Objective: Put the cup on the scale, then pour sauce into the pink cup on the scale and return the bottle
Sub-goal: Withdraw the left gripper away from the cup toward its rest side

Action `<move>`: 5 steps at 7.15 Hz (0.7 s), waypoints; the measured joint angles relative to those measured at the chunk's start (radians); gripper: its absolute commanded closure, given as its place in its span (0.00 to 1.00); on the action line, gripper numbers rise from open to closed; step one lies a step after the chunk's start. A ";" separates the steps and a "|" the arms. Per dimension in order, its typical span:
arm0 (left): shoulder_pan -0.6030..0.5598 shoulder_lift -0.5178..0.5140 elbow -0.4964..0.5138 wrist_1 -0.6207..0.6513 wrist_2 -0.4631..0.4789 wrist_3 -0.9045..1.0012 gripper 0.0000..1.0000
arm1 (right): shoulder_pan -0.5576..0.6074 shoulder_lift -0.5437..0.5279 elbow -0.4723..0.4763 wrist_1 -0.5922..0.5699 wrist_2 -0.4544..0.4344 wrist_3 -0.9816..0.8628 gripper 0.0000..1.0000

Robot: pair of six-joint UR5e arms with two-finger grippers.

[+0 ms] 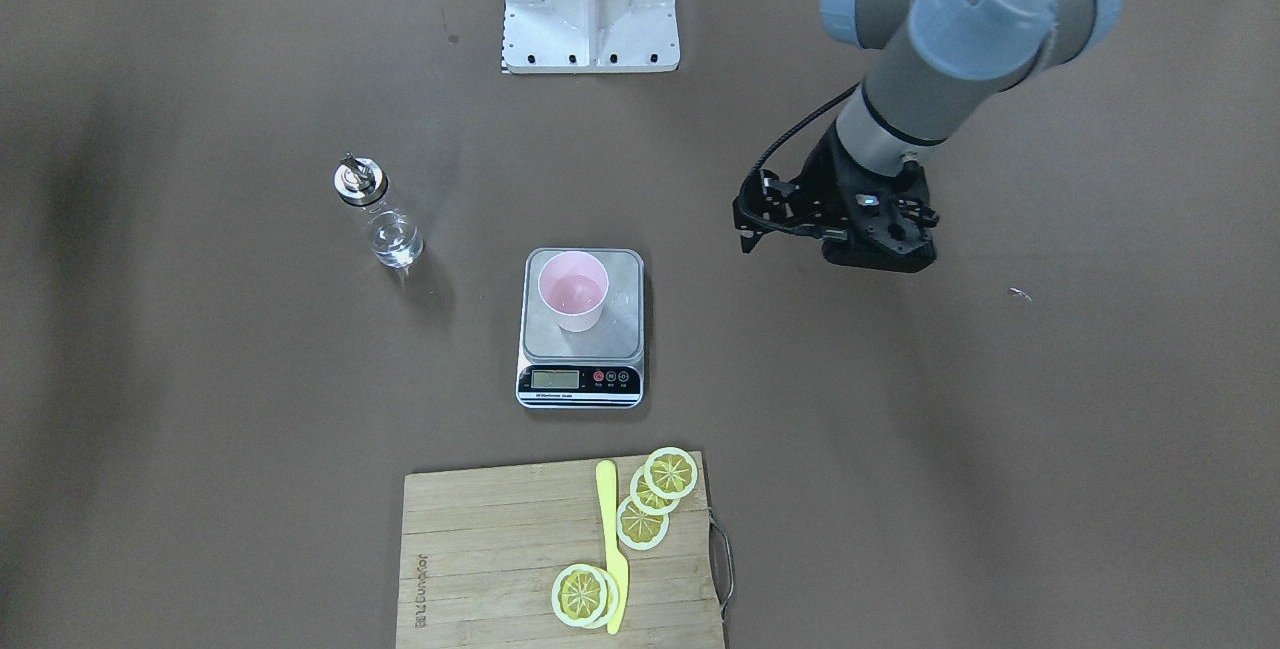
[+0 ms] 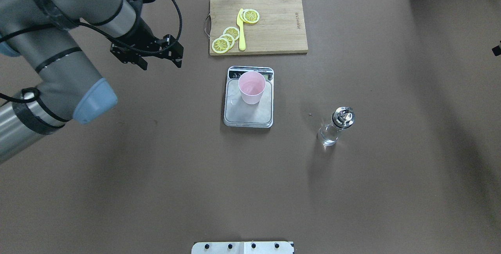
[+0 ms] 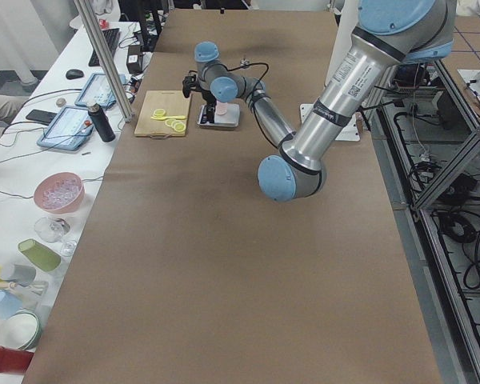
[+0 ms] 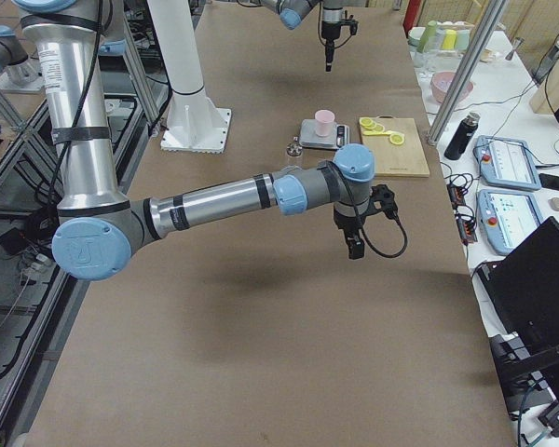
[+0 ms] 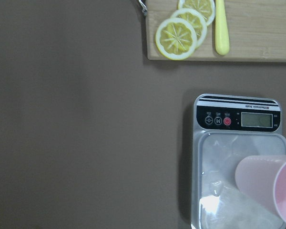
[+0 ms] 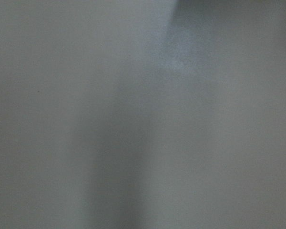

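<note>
The pink cup (image 2: 251,87) stands upright on the scale (image 2: 250,117), toward its display end; it also shows in the front view (image 1: 573,291) and the left wrist view (image 5: 267,188). The glass bottle (image 2: 336,127) with a silver spout stands upright on the table to the scale's right, held by nothing. My left gripper (image 2: 160,63) is open and empty, hovering left of the scale near the cutting board's corner. My right gripper (image 4: 354,244) shows only in the exterior right view, far from the bottle; I cannot tell whether it is open or shut.
A wooden cutting board (image 2: 274,27) with lemon slices and a yellow knife (image 2: 241,31) lies just beyond the scale. The white robot base plate (image 1: 590,19) is at the table's near edge. The right wrist view shows only blurred grey.
</note>
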 measured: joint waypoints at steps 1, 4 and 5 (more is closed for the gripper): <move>-0.065 0.039 -0.012 0.010 -0.043 0.089 0.02 | -0.001 -0.020 0.018 0.035 0.018 0.003 0.00; -0.189 0.076 -0.036 0.139 -0.080 0.326 0.02 | -0.033 -0.058 0.080 0.198 0.082 0.013 0.00; -0.213 0.083 -0.036 0.171 -0.081 0.387 0.02 | -0.044 -0.076 0.087 0.277 0.107 0.020 0.00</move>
